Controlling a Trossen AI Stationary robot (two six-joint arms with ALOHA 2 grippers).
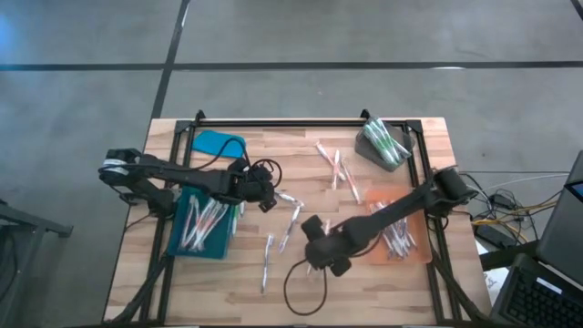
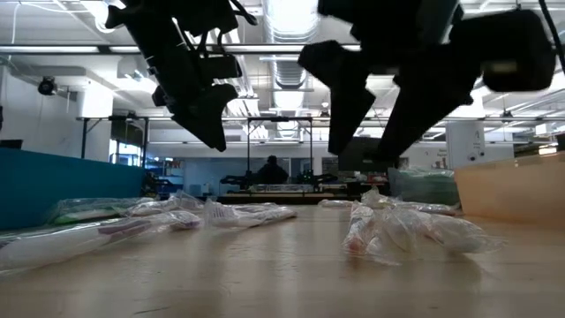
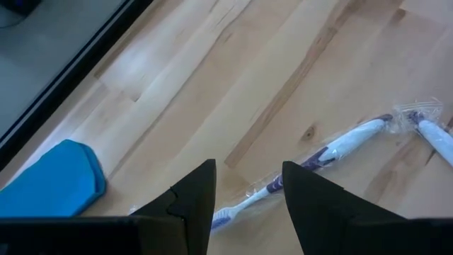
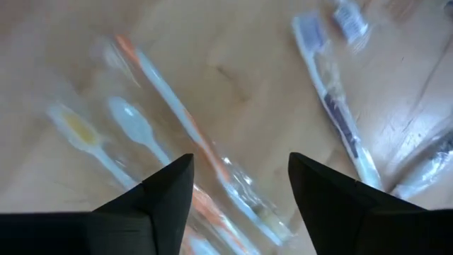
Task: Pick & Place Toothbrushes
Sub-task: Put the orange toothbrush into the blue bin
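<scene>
High view: loose toothbrushes (image 1: 290, 228) lie scattered mid-bench, more piled in a teal tray (image 1: 202, 228) at left, an orange tray (image 1: 401, 232) at right and a grey bin (image 1: 383, 146) at far right. Right gripper (image 1: 321, 264) hovers low near the bench's near edge, just right of two brushes lying roughly near-to-far. Right wrist view: jaws stand apart, nothing between them; an orange-handled wrapped brush (image 4: 191, 142) runs lengthwise through the gap, long axis slanting across the arm's reach. Judgement: jaws straddle its handle, so a short drop suffices. Left gripper (image 1: 264, 196) sits beside the teal tray, jaws apart and empty, over a purple-and-white brush (image 3: 318, 152) lying slantwise.
</scene>
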